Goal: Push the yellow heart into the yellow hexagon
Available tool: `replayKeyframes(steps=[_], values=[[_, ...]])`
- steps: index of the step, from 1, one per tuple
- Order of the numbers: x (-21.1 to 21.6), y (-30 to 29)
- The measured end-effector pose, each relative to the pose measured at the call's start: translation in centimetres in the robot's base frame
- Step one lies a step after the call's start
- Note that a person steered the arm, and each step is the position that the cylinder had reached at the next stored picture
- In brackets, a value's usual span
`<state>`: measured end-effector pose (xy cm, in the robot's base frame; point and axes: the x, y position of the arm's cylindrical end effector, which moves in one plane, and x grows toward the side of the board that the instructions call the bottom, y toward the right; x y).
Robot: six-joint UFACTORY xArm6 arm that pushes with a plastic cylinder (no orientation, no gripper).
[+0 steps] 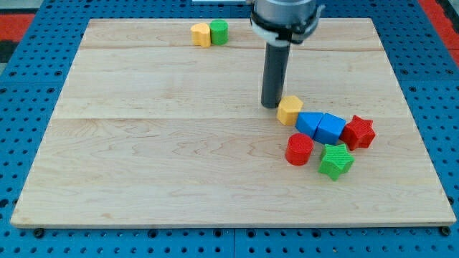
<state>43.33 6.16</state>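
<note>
The rod comes down from the view's top, and my tip (270, 106) rests on the wooden tabletop (179, 165) just to the view's left of the yellow hexagon (290, 110), so close that I cannot tell whether they touch. This end effector is a plain rod with nothing that opens, closes or holds anything.

The yellow heart (201, 34) sits far off near the view's top edge, well apart from the hexagon, with a green block (219, 32) pressed against its right side; that block looks round, though I cannot be sure of its shape.

The hexagon is the top-left member of a cluster in the right half of the board. Just to its lower right lie two blue blocks side by side: a blue block (309, 124) next to the hexagon and a blue cube (330, 129) beyond it. A red star (359, 132) sits against the cube's right side. Below the blue pair stand a red cylinder (299, 150) and, beside it to the right, a green star (336, 160).
</note>
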Motion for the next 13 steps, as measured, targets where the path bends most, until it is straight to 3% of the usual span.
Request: replayKeyframes(steps=[1,3,5,8,9,11,13], values=[[2.1,-0.2],[-10.1,-8.5],[-19.9,-8.3],[-24.0,-3.3],[-24.0,-5.3],[-23.1,-18.1],[-22.3,-15.3]])
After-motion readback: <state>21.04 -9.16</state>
